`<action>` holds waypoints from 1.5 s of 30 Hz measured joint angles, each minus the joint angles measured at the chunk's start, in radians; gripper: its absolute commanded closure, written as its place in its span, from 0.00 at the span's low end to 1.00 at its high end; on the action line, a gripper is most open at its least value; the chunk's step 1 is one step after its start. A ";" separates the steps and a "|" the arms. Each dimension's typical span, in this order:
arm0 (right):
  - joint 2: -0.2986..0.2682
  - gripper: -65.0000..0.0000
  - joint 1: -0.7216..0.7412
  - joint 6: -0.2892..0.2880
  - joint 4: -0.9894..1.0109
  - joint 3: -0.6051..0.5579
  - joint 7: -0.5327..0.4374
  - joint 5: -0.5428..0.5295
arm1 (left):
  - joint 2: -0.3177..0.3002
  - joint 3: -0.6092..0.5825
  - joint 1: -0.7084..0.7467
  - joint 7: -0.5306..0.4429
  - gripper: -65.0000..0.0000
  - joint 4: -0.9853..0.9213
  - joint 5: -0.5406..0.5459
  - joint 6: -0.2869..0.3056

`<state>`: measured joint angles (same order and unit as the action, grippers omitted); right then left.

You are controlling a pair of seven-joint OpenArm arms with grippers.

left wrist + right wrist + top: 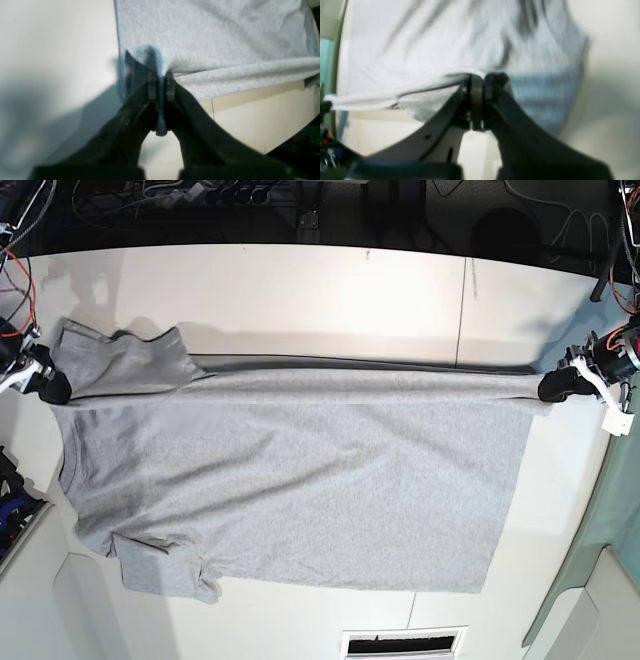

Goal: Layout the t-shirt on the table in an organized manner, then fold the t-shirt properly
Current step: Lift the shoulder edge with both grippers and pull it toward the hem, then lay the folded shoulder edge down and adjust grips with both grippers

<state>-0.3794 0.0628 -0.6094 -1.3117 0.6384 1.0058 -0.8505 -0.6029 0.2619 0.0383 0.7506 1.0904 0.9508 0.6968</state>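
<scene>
Both jaws pinch opposite ends of the same t-shirt (300, 480) edge.

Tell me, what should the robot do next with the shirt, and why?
Probably lower it flat: the left gripper and right gripper pinch the t-shirt stretched taut between them, its far edge lifted off the table.
</scene>
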 measured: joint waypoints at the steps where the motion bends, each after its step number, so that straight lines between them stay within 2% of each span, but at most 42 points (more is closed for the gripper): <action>1: 0.000 1.00 0.021 0.002 0.016 -0.009 -0.015 0.010 | 0.000 -0.009 -0.014 0.000 1.00 -0.015 -0.003 0.000; 11: -0.003 1.00 0.152 0.011 0.124 -0.192 -0.124 0.176 | -0.002 -0.096 -0.129 -0.081 1.00 -0.058 -0.132 -0.004; 20: -0.003 1.00 0.178 0.021 0.156 -0.227 -0.146 0.284 | -0.002 -0.227 -0.188 -0.190 1.00 -0.130 -0.221 -0.007; 22: -0.003 1.00 0.169 0.022 0.156 -0.227 -0.164 0.290 | -0.003 -0.229 -0.188 -0.204 0.93 -0.143 -0.228 -0.027; 23: -0.003 0.90 0.163 0.025 0.156 -0.227 -0.164 0.292 | -0.004 -0.229 -0.188 -0.206 0.89 -0.150 -0.229 -0.031; 25: -0.003 0.64 0.147 0.032 0.156 -0.227 -0.165 0.300 | -0.004 -0.229 -0.188 -0.206 0.77 -0.151 -0.234 -0.031; 26: -0.003 0.53 0.142 0.033 0.156 -0.227 -0.164 0.302 | -0.004 -0.229 -0.188 -0.205 0.70 -0.151 -0.233 -0.031; 27: -0.005 0.46 0.137 0.033 0.156 -0.227 -0.165 0.302 | -0.004 -0.229 -0.188 -0.205 0.64 -0.151 -0.232 -0.031; 28: -0.005 0.43 0.137 0.033 0.156 -0.227 -0.165 0.302 | -0.004 -0.229 -0.188 -0.191 0.60 -0.151 -0.225 -0.032; 34: -0.004 0.43 0.142 0.048 0.156 -0.191 -0.169 0.301 | -0.005 -0.229 -0.187 -0.027 0.58 -0.130 -0.122 -0.014; 39: -0.006 0.43 0.142 0.052 0.156 -0.023 -0.170 0.298 | -0.021 -0.229 -0.185 0.006 0.58 -0.067 -0.038 -0.011; 45: -0.060 0.43 0.081 0.066 0.156 0.091 -0.168 0.266 | -0.043 -0.192 -0.182 0.015 0.55 -0.038 -0.011 -0.011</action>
<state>-0.4397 0.1436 -0.5438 -1.1553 0.7292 0.8379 -0.5842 -0.6456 0.0704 -0.1440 0.7658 1.0527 0.9401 0.6857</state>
